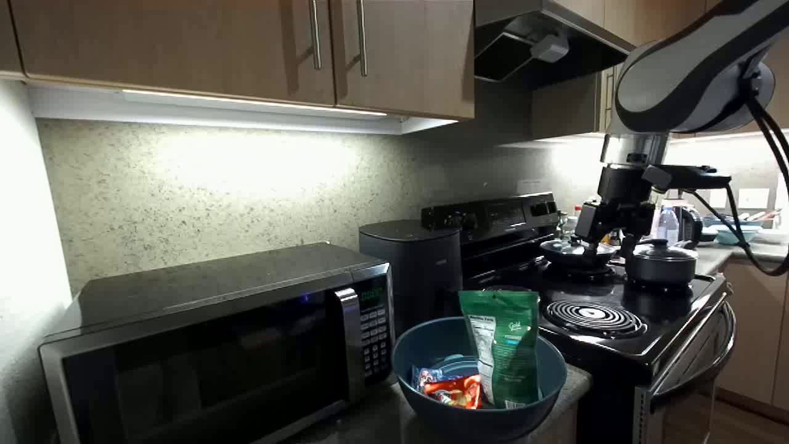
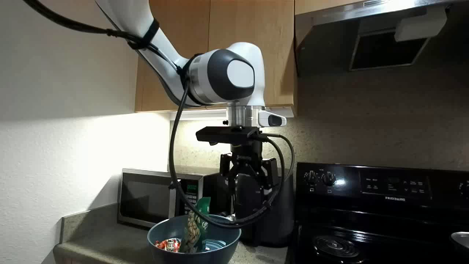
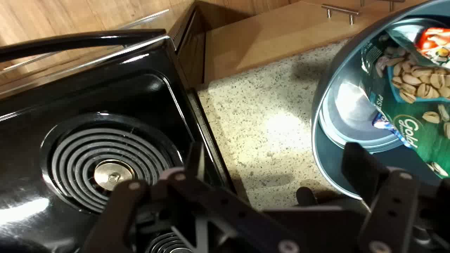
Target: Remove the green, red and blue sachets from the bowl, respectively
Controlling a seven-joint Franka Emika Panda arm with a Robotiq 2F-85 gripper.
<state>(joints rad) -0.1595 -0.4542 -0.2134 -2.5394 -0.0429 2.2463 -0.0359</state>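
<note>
The bowl (image 1: 481, 425) stands on the counter with all three sachets inside. Tall and upright, the green sachet (image 1: 510, 351) rises above the rim and leans on the bowl's side. Low beside it lies the crinkly red sachet (image 1: 456, 391), and the small blue sachet (image 1: 426, 375) is tucked close by. In the wrist view, only a strip of the blue sachet (image 3: 385, 123) shows at the edge of the green sachet (image 3: 427, 135). My gripper (image 3: 276, 154) points down, open, with nothing between its fingers. It hangs above and beside the bowl, toward the stove; its right fingertip overlaps the bowl's inside in this view.
A microwave (image 1: 203, 364) and a dark bin-like container (image 1: 410, 277) stand beside and behind the bowl. The stove (image 3: 154, 91) adjoins the counter, bearing a lidded pan (image 1: 573, 254) and a pot (image 1: 661, 268). Cabinets (image 1: 246, 49) hang overhead. A loose cable (image 2: 174, 146) loops beside the arm.
</note>
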